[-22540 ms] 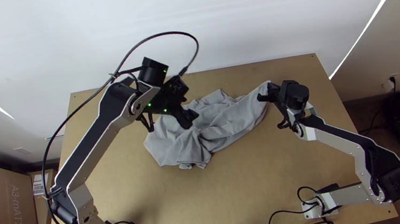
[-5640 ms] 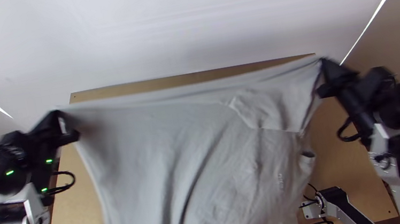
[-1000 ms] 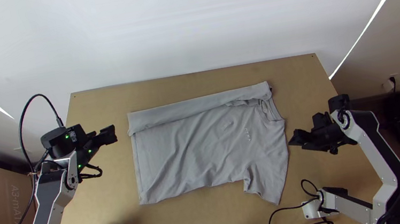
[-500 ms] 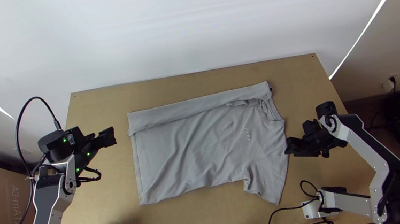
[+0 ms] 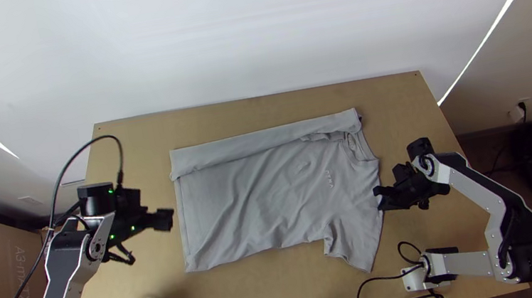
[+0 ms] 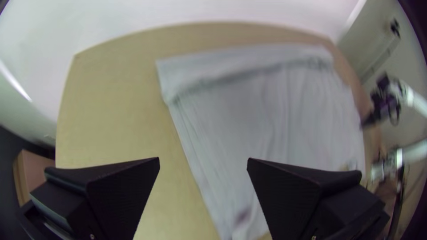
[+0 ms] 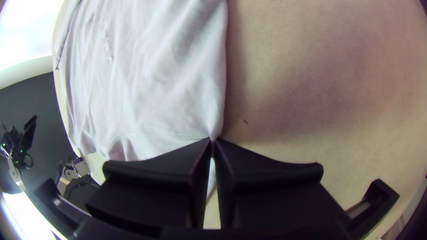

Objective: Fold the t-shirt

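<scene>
Lying on the table (image 5: 394,95) at its near side, cables (image 5: 376,280) curve beside the right arm's base, apart from the shirt (image 5: 253,201). This one is spread mid-table, far strip folded over. The right gripper (image 5: 379,198) pinches its edge near the sleeve, hiding a little cloth. Beside the hem, the left gripper (image 5: 170,219) has fingers spread. The wall (image 5: 246,30) stands beyond.
</scene>
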Robot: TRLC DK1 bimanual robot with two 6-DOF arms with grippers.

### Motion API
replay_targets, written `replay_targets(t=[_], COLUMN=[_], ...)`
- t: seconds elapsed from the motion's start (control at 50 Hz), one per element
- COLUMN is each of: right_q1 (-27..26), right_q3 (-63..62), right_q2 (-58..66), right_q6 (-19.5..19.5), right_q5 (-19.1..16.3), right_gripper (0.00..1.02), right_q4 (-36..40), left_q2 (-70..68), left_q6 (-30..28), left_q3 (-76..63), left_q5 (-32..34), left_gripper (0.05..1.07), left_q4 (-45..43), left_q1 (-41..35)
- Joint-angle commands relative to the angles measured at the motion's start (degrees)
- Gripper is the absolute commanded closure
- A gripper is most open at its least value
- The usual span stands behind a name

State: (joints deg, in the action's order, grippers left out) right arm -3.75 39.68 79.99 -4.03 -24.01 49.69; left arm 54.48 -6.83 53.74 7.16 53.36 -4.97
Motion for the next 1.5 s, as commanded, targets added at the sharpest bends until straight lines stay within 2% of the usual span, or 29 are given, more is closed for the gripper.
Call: replay_targets(t=[0.0, 0.16, 0.28, 0.74, 0.82, 0.88, 0.92, 1.0, 1.02, 1.18, 1.48], right_q1=[0.32, 0.5, 1.38, 3.48, 3.66, 3.66, 3.66, 2.96, 2.61, -0.29, -8.73], right_q3=[-0.48, -0.39, -0.31, 0.48, 0.75, 1.54, 2.24, 3.91, 4.26, 6.02, 9.89], right_q2=[0.52, 0.08, -0.27, -1.5, -1.85, -1.85, -1.76, -1.67, -1.76, -0.44, 4.74], right_q6=[-0.54, -0.63, -1.15, -3.53, -3.79, -3.88, -3.88, -3.88, -3.79, -2.47, 4.65], right_q5=[0.37, 0.37, 0.37, 0.37, 0.37, 0.37, 0.28, 0.28, 0.1, -0.42, -1.92], right_gripper=[1.0, 1.0, 1.0, 1.0, 1.0, 1.0, 1.0, 1.0, 1.0, 1.0, 1.0], right_q4=[0.23, 0.49, 0.41, 0.49, 0.58, 1.02, 1.64, 2.87, 3.04, 4.27, 9.55], left_q2=[0.89, 2.21, 2.3, 13.55, 15.13, 15.66, 15.66, 14.96, 14.52, 13.46, 10.38], left_q6=[-11.63, -21.73, -21.03, -17.08, -16.64, -16.11, -15.93, -16.46, -16.64, -17.95, -27.71], left_q3=[1.64, -1.18, -4.34, -12.87, -13.39, -13.92, -14.27, -14.54, -14.54, -15.5, -15.33], left_q5=[0.84, 0.4, -1.09, -1.71, -1.53, -1.01, -0.39, 2.33, 2.6, 3.83, 3.83], left_gripper=[0.13, 0.14, 0.14, 0.14, 0.26, 0.4, 0.57, 1.01, 1.05, 1.05, 1.04], left_q4=[9.92, 27.67, 28.99, 13.78, 11.76, 9.21, 7.28, 4.2, 3.5, 3.59, 5.79], left_q1=[-2.23, -7.07, -10.85, -14.01, -14.45, -14.28, -14.19, -14.36, -14.45, -13.31, 0.4])
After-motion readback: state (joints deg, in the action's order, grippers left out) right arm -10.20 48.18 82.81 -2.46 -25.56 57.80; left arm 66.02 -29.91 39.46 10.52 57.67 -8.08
